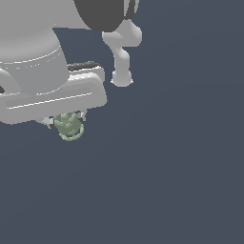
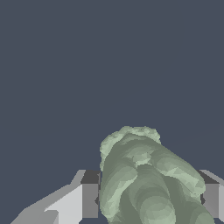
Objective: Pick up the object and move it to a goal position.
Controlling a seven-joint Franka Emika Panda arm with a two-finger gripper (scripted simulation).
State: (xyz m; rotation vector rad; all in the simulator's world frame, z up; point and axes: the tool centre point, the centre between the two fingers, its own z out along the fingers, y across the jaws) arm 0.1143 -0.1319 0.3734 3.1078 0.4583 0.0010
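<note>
The object (image 1: 68,125) is a small pale grey-green knobbly lump with a thin ring at its base. In the exterior view it hangs just under the grey hand, at the left. My gripper (image 1: 66,120) is shut on the object, a finger on each side. The wrist view shows the object (image 2: 146,179) large and close, filling the gap between the two grey fingers (image 2: 89,199). The fingertips themselves show below the hand in the exterior view.
A plain dark blue-grey surface (image 1: 171,171) fills both views. The arm's grey links (image 1: 121,52) reach across the upper part of the exterior view. No goal marker shows.
</note>
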